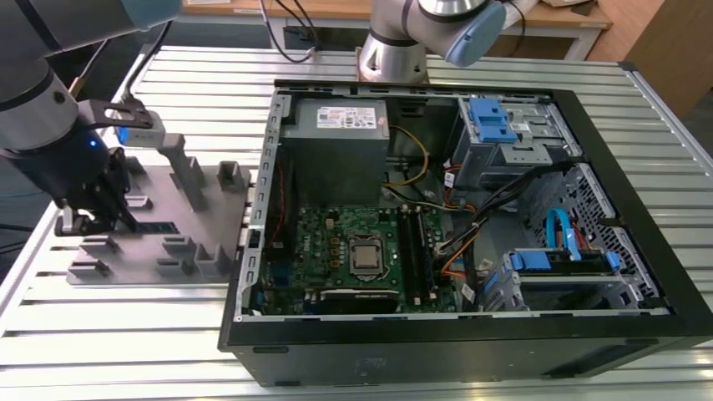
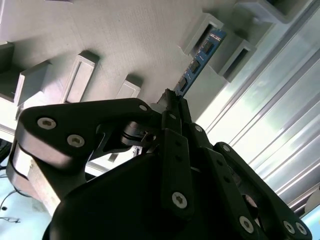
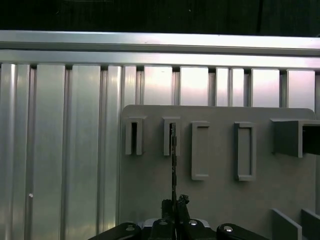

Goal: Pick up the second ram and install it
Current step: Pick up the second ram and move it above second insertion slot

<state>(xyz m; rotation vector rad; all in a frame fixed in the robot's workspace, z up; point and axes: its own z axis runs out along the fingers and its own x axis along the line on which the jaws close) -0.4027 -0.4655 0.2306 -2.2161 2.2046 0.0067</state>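
The second ram (image 2: 200, 60) is a thin blue stick with black chips, held on edge above the slots of the grey fixture block (image 2: 125, 35). In the first wrist view the ram (image 3: 173, 160) appears edge-on as a dark line running from above a slot to my fingers. My gripper (image 2: 174, 97) is shut on the near end of the stick, and its fingertips meet around the ram's edge (image 3: 175, 205). In the exterior view my gripper (image 1: 95, 219) is low over the fixture block (image 1: 167, 242) at the exterior view's left.
An open black computer case (image 1: 624, 334) lies on the slatted metal table (image 1: 112, 334) to the exterior view's right of the fixture. Inside it are the green motherboard (image 1: 334, 242), a power supply (image 1: 334, 125), cables and blue drive brackets (image 1: 490, 117). A second robot base (image 1: 390, 50) stands behind the case.
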